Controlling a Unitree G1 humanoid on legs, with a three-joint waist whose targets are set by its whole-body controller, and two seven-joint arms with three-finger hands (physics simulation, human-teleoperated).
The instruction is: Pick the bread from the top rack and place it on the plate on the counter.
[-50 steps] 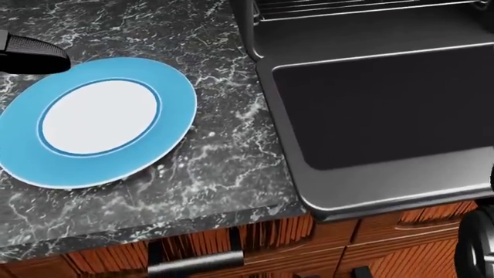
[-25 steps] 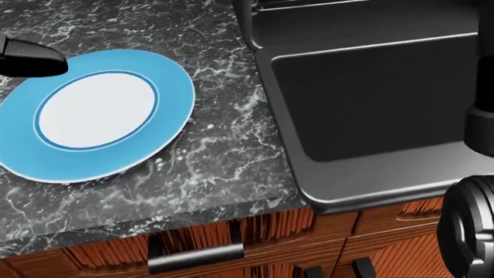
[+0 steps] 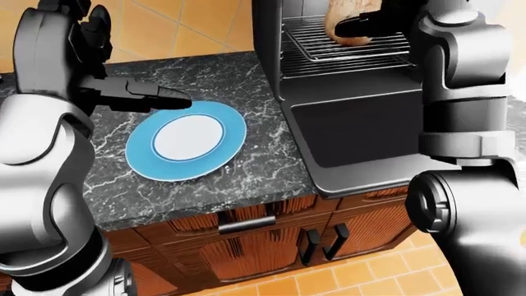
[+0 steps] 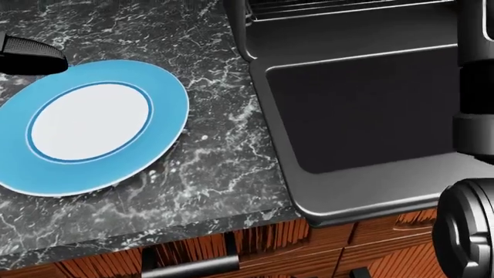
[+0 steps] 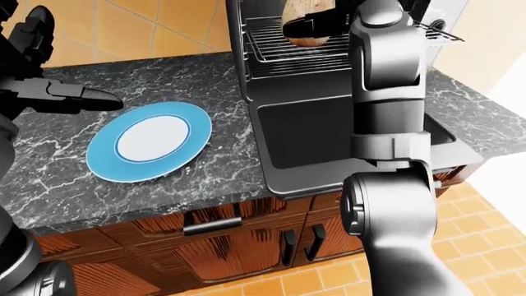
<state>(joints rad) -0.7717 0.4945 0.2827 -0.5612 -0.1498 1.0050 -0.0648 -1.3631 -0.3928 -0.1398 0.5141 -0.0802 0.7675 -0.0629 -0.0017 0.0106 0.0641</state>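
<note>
The right hand (image 5: 316, 23) is now up at the oven's top rack (image 5: 300, 40), its fingers grasping the bread (image 3: 352, 23). A second ago only its elbow showed below. The left hand (image 3: 156, 98) hangs released beside the empty plate (image 3: 187, 140) on the counter (image 3: 246, 160).

Dark marbled counter (image 3: 205, 185) with white veining, spanning left-eye view. Below it, reddish wood cabinets (image 3: 246, 250) with dark bar handles (image 3: 246, 223). Floor (image 3: 345, 280) of orange tiles with pale grout, seen at bottom of view; same tiling shows above counter at top left. Dark oven (image 5: 328, 92) set at counter's right, door (image 4: 370, 116) folded down flat, dark glass panel in grey frame. Even, flat light, soft shadows.
</note>
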